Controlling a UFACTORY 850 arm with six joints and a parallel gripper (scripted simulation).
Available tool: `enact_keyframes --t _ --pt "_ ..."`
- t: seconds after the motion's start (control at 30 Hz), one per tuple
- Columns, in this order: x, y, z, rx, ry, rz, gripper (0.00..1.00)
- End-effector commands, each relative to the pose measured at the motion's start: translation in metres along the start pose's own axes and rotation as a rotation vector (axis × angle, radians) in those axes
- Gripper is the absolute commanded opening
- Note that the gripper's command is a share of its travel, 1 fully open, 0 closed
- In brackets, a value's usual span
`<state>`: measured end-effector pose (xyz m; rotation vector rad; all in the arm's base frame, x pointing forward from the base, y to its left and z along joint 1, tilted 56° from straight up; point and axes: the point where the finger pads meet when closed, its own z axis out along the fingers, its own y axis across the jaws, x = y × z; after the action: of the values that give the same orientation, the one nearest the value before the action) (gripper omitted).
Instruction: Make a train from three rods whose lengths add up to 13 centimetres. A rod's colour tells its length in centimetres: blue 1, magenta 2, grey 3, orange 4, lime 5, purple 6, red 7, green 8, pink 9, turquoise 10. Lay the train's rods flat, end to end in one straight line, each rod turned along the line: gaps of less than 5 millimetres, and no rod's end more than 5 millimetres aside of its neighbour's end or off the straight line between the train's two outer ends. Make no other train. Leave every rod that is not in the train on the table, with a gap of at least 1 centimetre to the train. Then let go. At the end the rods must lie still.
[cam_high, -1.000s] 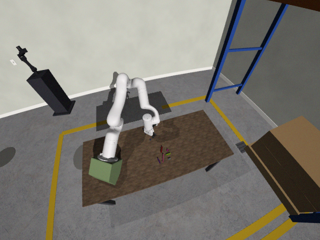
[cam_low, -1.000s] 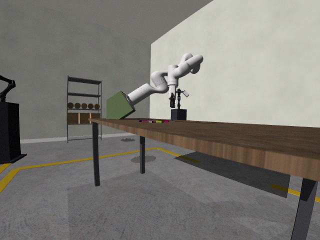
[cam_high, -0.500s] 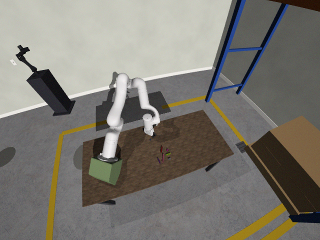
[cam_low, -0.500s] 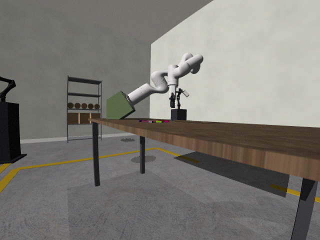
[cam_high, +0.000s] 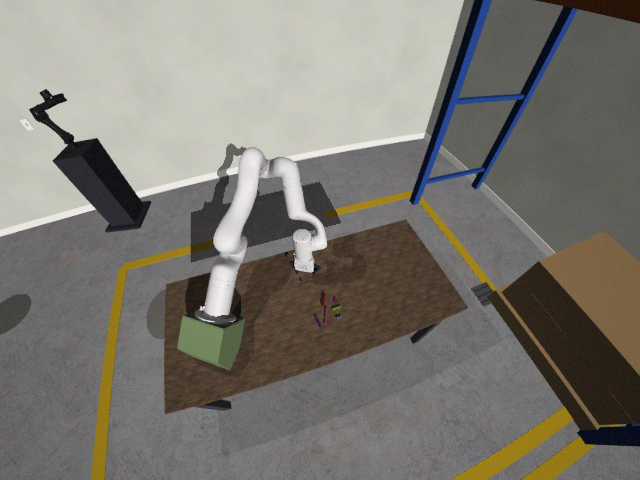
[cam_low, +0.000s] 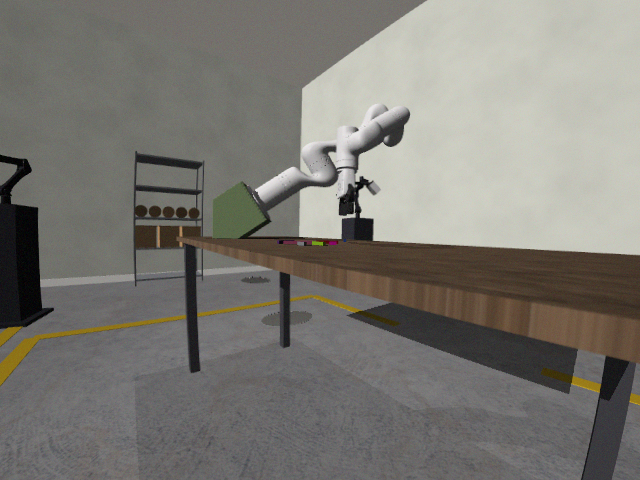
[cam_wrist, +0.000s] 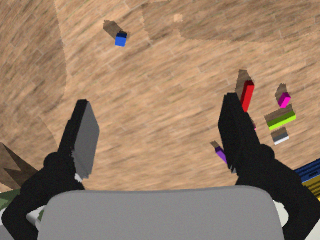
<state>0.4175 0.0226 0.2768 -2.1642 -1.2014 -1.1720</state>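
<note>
Lime rod (cam_high: 336, 307) (cam_low: 317, 243) (cam_wrist: 282, 120) flat, long axis crosswise to red rod's (cam_high: 323, 298) (cam_wrist: 247, 96).

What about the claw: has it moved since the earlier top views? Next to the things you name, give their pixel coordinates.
Yes: the claw (cam_high: 305, 271) (cam_low: 346, 211) (cam_wrist: 157, 111) has shifted slightly rightward in the top view, away from the green block (cam_high: 204, 338) (cam_low: 235, 214).
</note>
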Motion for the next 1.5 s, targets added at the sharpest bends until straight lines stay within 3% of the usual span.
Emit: enact_keyframes --t 0.0,0.63,1.47 --pt "-0.004 0.017 0.001 -0.004 0.011 -0.167 1.00" --pt "-0.025 0.069 0.005 -0.006 0.009 -0.680 1.00" --pt "-0.075 0.145 0.015 -0.010 0.007 -1.490 1.00"
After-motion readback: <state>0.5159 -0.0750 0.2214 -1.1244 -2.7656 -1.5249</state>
